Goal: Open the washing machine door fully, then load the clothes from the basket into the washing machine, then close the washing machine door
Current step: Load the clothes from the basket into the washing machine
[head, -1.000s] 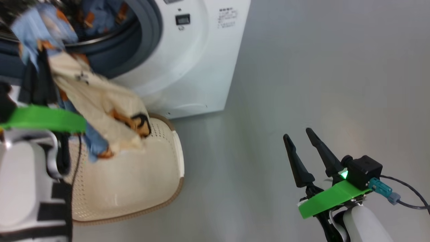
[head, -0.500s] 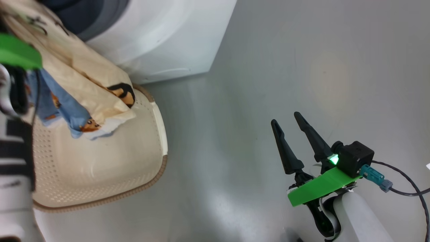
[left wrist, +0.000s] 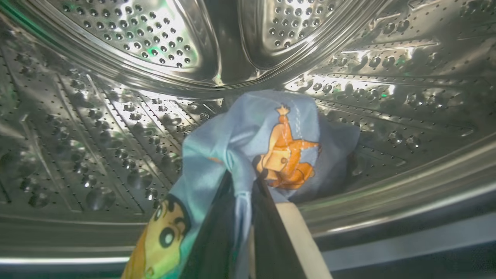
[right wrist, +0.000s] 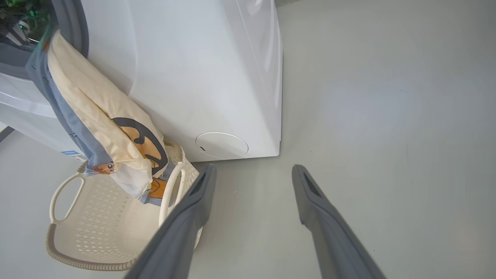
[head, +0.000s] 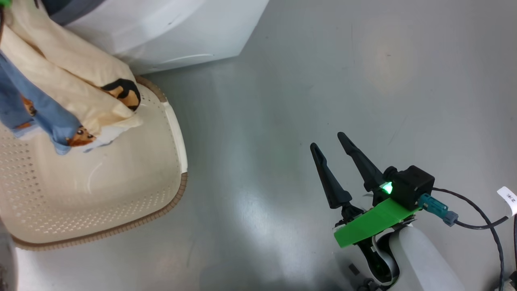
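Pinched tight in the left gripper (left wrist: pixel 243 182): the clothes (left wrist: pixel 252 131), bunched just ahead of its fingertips inside the drum (left wrist: pixel 116 116) of the washing machine (right wrist: pixel 201 77), tail trailing back behind it down to the basket (head: pixel 101 194). Spread wide and empty, the right gripper (head: pixel 327 140). If let go here, likely to slide back out, dragged by the hanging weight

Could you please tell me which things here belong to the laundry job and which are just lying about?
Job:
clothes, clamped in the left hand inside the drum, tail hanging over the basket; washing machine.

Lying about:
white paper tag; right hand, open, idle over the floor.
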Controlling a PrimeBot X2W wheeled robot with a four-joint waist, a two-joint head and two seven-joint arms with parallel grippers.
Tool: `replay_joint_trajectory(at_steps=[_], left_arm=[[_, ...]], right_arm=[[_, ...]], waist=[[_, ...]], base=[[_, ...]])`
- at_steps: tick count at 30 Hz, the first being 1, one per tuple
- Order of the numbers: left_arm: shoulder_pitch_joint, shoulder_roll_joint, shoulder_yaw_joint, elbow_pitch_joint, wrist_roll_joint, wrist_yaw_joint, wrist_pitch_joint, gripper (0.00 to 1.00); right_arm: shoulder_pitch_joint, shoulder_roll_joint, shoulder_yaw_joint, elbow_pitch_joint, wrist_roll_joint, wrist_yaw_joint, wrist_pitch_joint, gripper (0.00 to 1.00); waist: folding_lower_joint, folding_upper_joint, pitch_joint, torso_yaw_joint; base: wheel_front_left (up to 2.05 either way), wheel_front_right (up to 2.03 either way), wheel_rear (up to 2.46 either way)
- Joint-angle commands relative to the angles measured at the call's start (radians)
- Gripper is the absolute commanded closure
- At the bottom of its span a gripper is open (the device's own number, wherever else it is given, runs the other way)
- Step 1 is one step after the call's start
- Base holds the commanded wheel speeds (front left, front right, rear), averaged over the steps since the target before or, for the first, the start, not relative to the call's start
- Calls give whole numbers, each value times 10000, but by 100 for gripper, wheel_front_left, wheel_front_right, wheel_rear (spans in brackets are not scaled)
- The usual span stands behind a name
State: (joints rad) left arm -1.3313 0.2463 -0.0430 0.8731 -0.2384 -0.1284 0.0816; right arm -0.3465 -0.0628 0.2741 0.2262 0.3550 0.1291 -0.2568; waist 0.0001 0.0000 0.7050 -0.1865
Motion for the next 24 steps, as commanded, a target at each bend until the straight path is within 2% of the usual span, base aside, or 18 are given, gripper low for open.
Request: replay_joint_trajectory(at_steps=[1, 6, 10, 18, 21, 24], left_arm=[[-363, 556, -113, -187, -69, -21, 106, 100], [-895, 530, -406, 63, -263, -21, 131, 100], [-1176, 504, -697, 93, -327, -22, -284, 100], [-1787, 688, -1519, -27, -366, -22, -1515, 100], [-2088, 913, -1676, -81, -213, -10, -2359, 100], [-2378, 1142, -1809, -461, 194, 195, -3232, 100]], right_arm=[[276, 88, 237, -156, 71, 16, -49, 0], [273, 103, 395, -105, 127, 16, -49, 0], [224, 113, 567, -69, 205, 16, -49, 0], [102, 123, 945, -22, 516, 16, -49, 0], [88, 123, 1017, -19, 620, 16, -49, 0], [77, 124, 1089, -9, 709, 16, -49, 0]], waist=[[-1, 0, 163, -60], [-1, 0, 456, -80], [-1, 0, 746, -136], [-1, 0, 1305, -365], [-1, 0, 1411, -466], [-1, 0, 1480, -559]], base=[[0, 0, 0], [0, 0, 0], [0, 0, 0], [0, 0, 0], [0, 0, 0], [0, 0, 0]])
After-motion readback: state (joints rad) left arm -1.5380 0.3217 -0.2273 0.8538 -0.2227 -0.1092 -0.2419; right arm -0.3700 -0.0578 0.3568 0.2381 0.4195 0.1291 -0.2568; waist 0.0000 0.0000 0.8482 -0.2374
